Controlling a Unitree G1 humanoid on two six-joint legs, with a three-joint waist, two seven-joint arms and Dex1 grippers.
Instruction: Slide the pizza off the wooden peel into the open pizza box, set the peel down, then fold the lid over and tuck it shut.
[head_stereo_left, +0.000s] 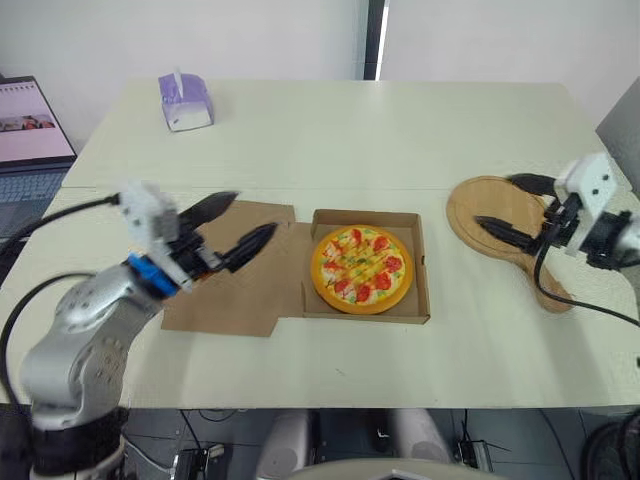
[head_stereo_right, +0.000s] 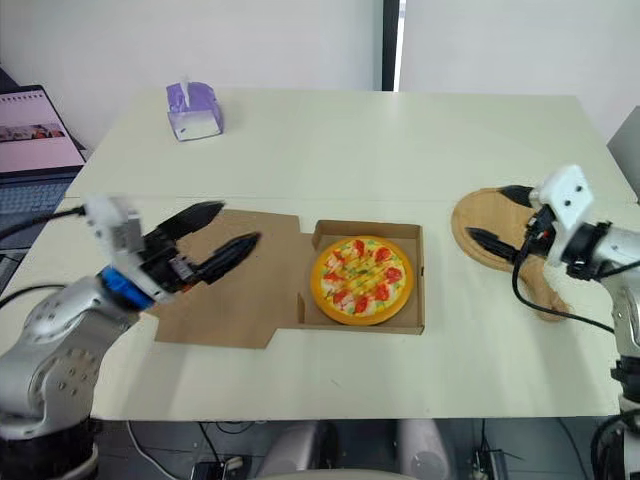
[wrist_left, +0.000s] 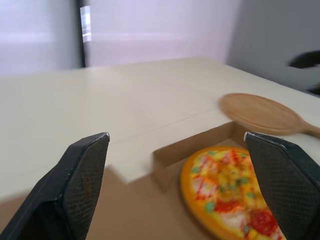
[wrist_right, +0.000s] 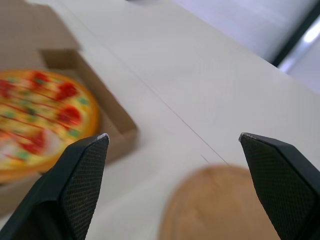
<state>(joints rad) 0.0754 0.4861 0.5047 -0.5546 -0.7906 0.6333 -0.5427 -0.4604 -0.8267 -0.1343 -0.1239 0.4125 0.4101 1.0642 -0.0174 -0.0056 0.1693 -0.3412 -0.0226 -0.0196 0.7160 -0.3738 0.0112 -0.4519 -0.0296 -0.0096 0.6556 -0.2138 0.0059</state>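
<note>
No legible text, labels or numbers anywhere, laptop screen print too small to read

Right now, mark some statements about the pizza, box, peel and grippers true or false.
The pizza sits in the box. True.
The lid is folded shut. False: it lies open and flat.
The peel is bare. True.
The left gripper grips the lid. False: it is open, holding nothing.
The right gripper is shut on the peel. False: it is open over it.
</note>
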